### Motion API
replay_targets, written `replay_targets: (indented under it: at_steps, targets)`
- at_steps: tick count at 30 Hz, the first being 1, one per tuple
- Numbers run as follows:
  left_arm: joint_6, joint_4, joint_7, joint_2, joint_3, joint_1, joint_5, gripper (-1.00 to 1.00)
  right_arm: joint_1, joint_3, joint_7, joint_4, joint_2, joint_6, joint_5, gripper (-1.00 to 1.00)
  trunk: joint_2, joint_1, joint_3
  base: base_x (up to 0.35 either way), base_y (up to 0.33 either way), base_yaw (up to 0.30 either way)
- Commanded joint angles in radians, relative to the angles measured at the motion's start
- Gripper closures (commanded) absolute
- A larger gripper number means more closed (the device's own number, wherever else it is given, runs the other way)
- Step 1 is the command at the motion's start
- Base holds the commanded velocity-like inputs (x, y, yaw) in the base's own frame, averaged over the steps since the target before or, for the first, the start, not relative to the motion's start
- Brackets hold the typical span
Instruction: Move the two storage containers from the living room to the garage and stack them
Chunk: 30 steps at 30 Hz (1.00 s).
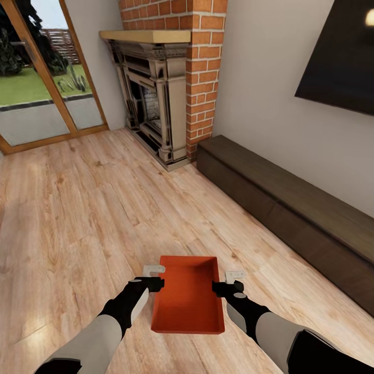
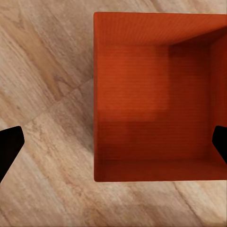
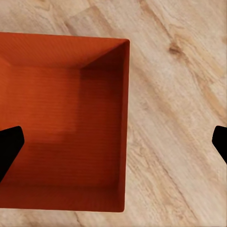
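Head view, storage container (image 1: 188, 304) between left hand (image 1: 154, 277), right hand (image 1: 228, 281)

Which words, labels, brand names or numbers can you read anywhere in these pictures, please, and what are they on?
None: no text can be read in any view.
The bin has plain ribbed orange-red walls, with no label or marking.
The TV screen is dark and blank; no brand mark can be made out.
The fireplace, cabinet and both claws, left and right, carry no lettering.
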Motion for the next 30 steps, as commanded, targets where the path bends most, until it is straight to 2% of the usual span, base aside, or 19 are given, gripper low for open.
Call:
replay_targets:
  at_steps: [1,30]
  targets:
    - [0.006,-0.002,0.003,0.000,0.000,0.000,-0.003,-1.00,-0.001,0.009,-0.004,0.000,0.000,-0.003,-0.010,-1.00,-0.008,0.004,-0.004,0.000,0.000,0.000]
    - [0.005,-0.004,0.000,0.001,0.000,0.000,-0.005,-1.00,-0.001,0.009,-0.004,0.000,-0.004,-0.004,-0.009,-1.00,-0.211,0.115,-0.095,0.000,0.000,0.000]
